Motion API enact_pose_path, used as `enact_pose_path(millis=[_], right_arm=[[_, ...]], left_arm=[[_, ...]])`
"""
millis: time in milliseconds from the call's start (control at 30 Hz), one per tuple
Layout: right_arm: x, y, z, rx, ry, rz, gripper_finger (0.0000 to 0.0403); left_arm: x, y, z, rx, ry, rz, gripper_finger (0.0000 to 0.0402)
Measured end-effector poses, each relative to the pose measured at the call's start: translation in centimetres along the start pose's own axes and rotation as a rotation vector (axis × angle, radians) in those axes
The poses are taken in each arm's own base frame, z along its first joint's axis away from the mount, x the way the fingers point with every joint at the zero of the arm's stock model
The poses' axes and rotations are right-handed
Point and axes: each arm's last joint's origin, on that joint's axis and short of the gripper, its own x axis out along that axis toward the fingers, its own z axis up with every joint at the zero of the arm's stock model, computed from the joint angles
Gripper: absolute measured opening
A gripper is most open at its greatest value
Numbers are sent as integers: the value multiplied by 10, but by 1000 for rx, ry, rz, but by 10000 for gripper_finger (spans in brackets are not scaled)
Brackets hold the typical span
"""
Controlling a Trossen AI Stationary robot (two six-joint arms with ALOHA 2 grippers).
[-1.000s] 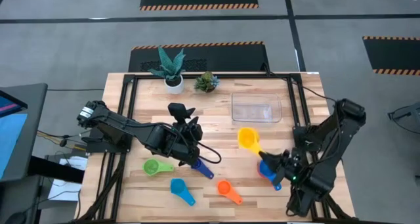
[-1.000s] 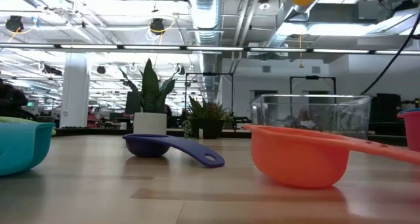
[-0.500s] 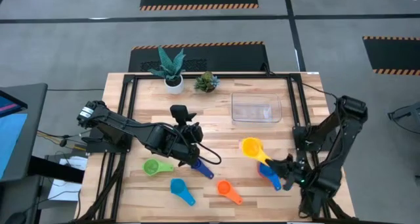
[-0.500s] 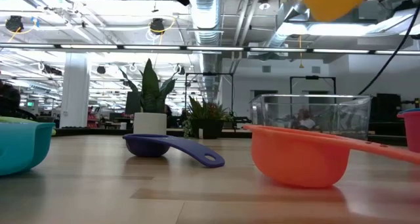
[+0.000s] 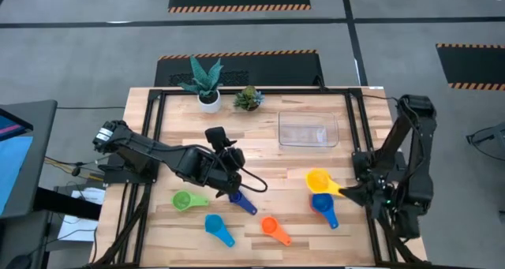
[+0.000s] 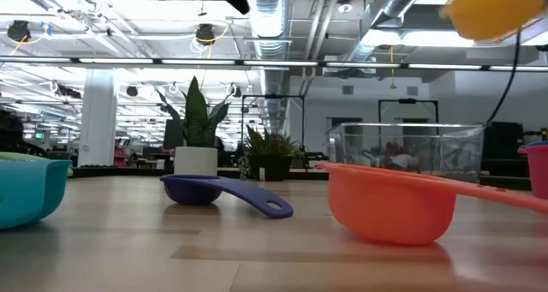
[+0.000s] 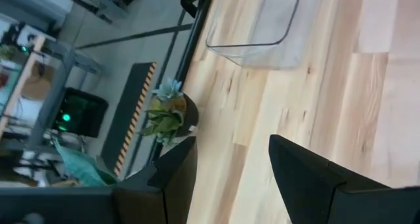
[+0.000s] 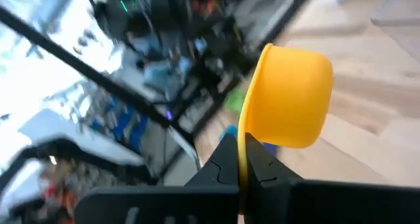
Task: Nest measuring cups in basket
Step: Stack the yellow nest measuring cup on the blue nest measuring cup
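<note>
High view: right gripper [image 5: 345,192], fingers clamped on the handle of a round yellow plastic measuring cup [image 5: 318,180], lifted above the wooden table [image 5: 260,143], over a blue cup [image 5: 322,203]. Clear rectangular plastic basket [image 5: 308,130] lies well apart, near the far edge. Left gripper [image 5: 229,160], fingers spread, holds nothing, above a dark blue cup [image 5: 241,199].

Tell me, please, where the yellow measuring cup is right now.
In the high view the yellow measuring cup is on the table's right side, held by its handle in the right gripper, above the blue cup and short of the basket.
</note>
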Motion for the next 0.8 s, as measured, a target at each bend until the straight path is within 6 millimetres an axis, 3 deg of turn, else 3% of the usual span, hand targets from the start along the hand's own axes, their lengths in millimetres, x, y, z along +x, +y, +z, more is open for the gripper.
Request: enact_pose_path(millis=[300,600,800], right_arm=[[-20,-21,32,-31,153,56,4],[-23,-26,30,-68,318,-77,4],[-27,-26,29,-71,355,-70,4]], left_arm=[[8,4,8,-136,-21,-25,185],[13,8,13,-191,-36,-45,185],[13,7,13,-194,-33,-58,185]])
